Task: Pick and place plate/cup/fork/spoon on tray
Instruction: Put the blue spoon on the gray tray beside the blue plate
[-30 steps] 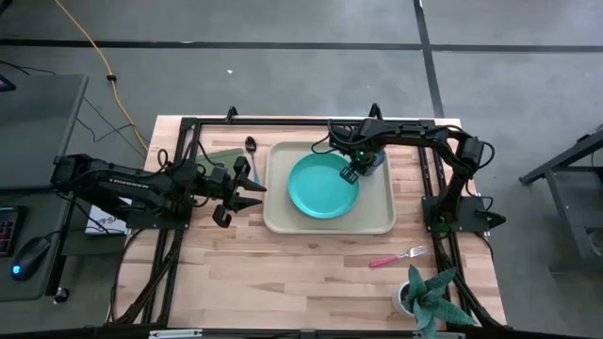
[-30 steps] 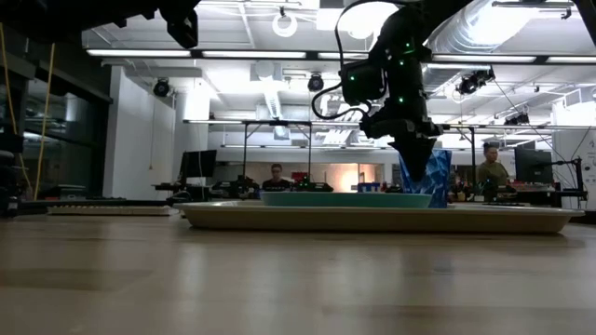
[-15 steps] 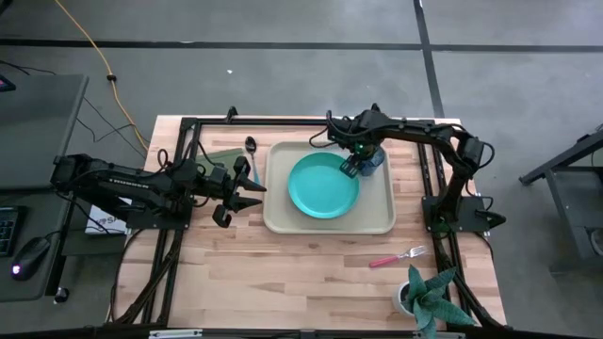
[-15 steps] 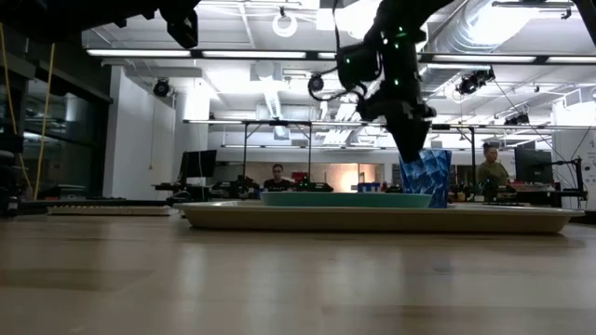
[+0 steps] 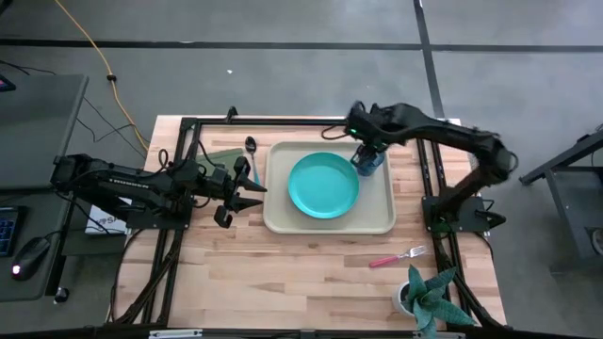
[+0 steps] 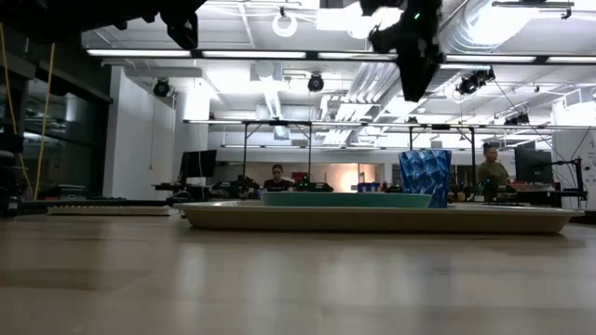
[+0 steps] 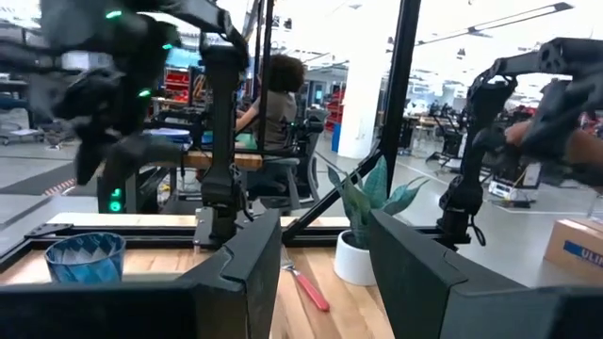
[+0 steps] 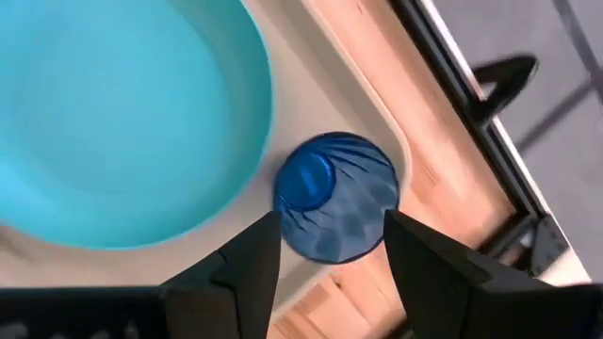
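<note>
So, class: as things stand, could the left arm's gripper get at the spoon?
Probably yes. The left gripper hangs open beside the spoon, which lies uncovered on the table outside the tray.

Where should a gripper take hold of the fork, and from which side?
Grip the fork on its red-pink handle near the middle, coming straight down from above with the fingers across the handle. It lies flat on the bare table, apart from the tray and the plant pot, so only a top approach seems workable.
</note>
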### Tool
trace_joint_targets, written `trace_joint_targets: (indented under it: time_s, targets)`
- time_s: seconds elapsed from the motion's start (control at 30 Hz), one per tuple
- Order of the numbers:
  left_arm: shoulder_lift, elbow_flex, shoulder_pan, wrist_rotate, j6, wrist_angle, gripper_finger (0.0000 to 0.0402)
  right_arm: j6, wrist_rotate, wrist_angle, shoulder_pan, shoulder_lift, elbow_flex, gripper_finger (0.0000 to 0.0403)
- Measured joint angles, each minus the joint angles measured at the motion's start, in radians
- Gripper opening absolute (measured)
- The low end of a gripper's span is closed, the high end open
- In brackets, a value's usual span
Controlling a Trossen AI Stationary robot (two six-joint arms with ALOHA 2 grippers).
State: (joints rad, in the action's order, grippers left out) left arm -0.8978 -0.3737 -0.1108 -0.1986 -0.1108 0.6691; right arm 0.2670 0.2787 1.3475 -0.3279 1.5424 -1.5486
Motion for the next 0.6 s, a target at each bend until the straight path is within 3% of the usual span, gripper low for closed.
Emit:
trace_joint_targets:
  time_s: [0.27,0.43,0.6]
  targets:
    - [0.000,0.000,0.000,0.037,0.021,0.000,0.0140,0.030,-0.009,-0.407,0.130,-0.356,0.362,0.0181]
    - [0.000,0.000,0.000,0.064,0.036,0.001,0.0140,-0.024,-0.031,-0.925,0.204,-0.554,0.682,0.0181]
    - [0.000,0.000,0.000,0.064,0.036,0.000,0.0140,-0.078,-0.052,-1.515,0.247,-0.628,0.993,0.0181]
